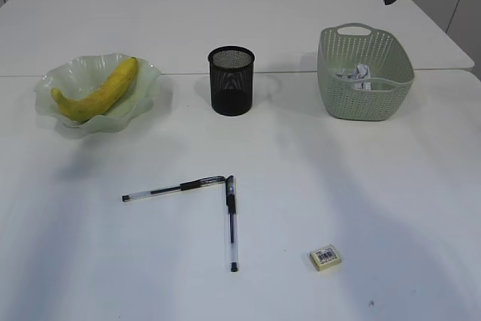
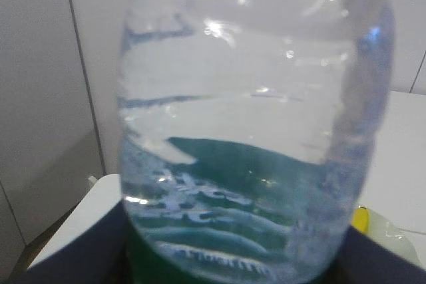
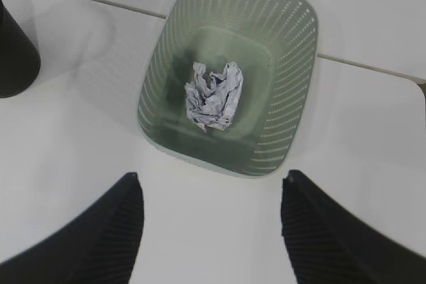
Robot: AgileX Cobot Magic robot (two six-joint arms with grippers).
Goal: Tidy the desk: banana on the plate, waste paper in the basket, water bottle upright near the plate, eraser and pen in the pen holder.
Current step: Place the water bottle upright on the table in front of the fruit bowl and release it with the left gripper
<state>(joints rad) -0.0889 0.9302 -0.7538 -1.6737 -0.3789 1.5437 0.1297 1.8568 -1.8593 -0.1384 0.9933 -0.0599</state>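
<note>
The left gripper holds the water bottle (image 2: 253, 124) close against its wrist camera, long axis upright, aloft; the plate (image 1: 52, 84) with the banana (image 1: 101, 92) sits at ten o'clock on the desk (image 1: 391, 201). The right gripper (image 3: 212, 224) hangs wide, empty, above the basket (image 3: 293, 84).

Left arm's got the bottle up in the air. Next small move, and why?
Probably lower the water bottle upright onto bare desk beside the plate. It fills the left wrist view, held aloft, and is missing from the tabletop. The banana is plated and the paper is in the basket, so placing the bottle comes first.
</note>
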